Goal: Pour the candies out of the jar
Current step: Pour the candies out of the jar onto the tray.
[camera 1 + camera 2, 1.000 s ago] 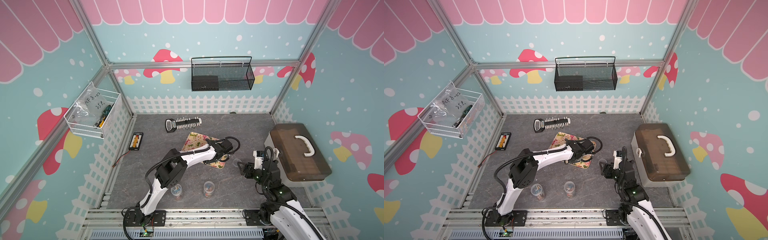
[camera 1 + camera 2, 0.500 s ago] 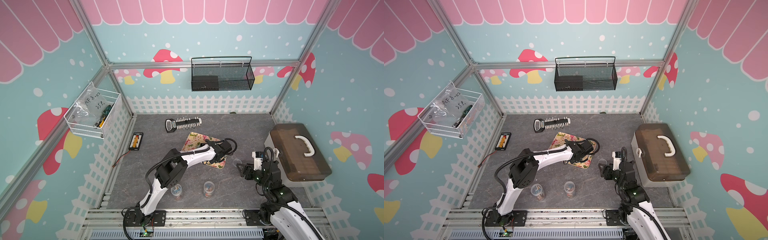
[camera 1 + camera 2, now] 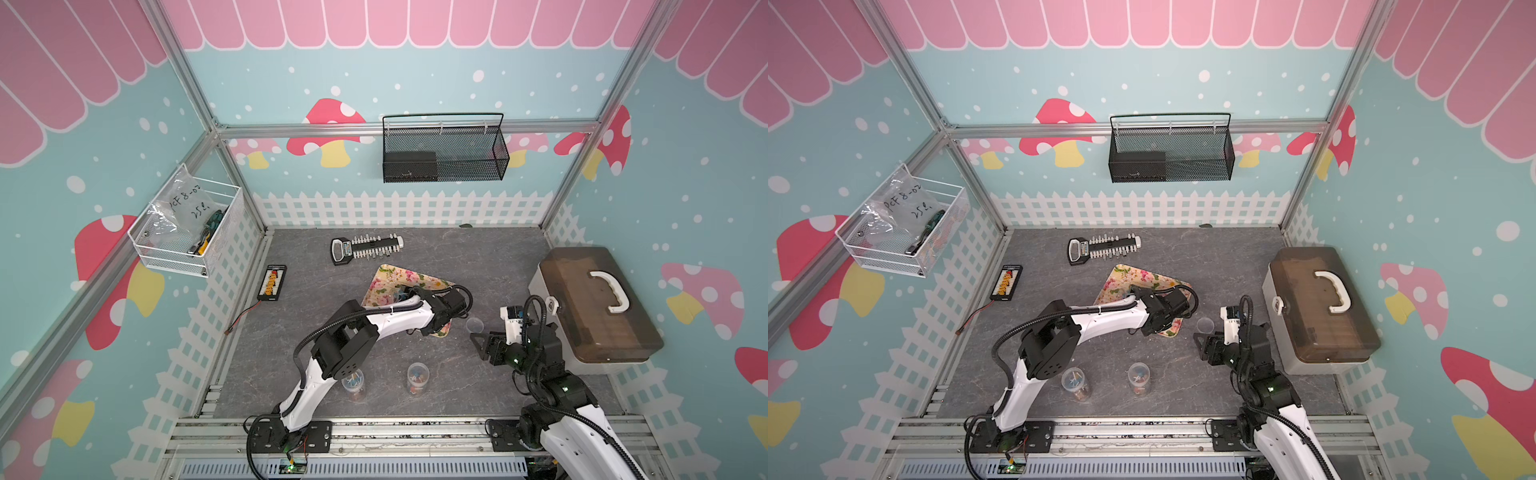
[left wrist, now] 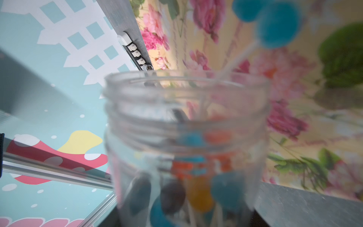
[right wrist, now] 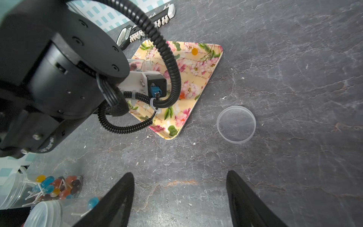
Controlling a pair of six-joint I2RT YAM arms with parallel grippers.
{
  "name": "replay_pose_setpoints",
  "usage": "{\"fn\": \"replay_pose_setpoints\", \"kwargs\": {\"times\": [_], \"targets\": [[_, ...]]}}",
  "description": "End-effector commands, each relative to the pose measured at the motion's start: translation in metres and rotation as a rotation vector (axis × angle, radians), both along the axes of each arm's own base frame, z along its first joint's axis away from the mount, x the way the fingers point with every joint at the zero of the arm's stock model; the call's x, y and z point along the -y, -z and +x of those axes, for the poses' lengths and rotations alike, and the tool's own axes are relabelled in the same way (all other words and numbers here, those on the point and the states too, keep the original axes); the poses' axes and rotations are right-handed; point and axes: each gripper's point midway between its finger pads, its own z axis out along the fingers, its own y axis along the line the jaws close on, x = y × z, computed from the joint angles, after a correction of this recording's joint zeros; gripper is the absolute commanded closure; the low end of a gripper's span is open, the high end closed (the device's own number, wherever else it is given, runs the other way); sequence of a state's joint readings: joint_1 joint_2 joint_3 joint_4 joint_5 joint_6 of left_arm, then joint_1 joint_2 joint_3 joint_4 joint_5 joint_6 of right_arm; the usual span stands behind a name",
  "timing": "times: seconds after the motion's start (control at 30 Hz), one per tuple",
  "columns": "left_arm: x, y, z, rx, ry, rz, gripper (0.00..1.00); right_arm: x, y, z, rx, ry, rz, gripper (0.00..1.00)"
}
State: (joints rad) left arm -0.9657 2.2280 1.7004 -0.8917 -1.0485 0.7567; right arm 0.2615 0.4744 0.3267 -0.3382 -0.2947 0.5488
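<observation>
Nearest us, toward 6 o'clock on the worktop (image 3: 478,257), sit 2 spare jars (image 3: 417,376) with candies inside. At about 4 o'clock our right tool (image 5: 179,175) hangs with its jaws spread and nothing between them. A clear lid (image 5: 236,124) lies just beyond, at its 12 o'clock. Farther in, near the middle, our left tool (image 3: 415,296) is clamped on the jar (image 4: 186,137), tipped with its mouth over the floral tray (image 3: 390,278). Most candies (image 4: 198,196) remain inside. A blue candy (image 4: 279,25) pokes past the rim, and an orange candy (image 5: 194,51) lies on the tray.
</observation>
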Motion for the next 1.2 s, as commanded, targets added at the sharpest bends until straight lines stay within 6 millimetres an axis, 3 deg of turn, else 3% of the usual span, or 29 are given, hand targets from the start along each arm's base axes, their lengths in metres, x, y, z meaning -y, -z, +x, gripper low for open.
{"fn": "replay_pose_setpoints", "kwargs": {"times": [0.0, 0.57, 1.17], "targets": [[0.003, 0.003, -0.002, 0.008, 0.044, 0.074, 0.57, -0.004, -0.008, -0.002, 0.004, -0.027, 0.011, 0.28], [-0.001, 0.007, -0.006, -0.003, 0.074, 0.119, 0.57, -0.003, -0.007, -0.006, 0.000, -0.024, 0.020, 0.28], [-0.003, -0.015, -0.005, 0.028, 0.084, 0.098, 0.57, -0.001, -0.008, -0.012, -0.023, -0.018, 0.022, 0.28]]}}
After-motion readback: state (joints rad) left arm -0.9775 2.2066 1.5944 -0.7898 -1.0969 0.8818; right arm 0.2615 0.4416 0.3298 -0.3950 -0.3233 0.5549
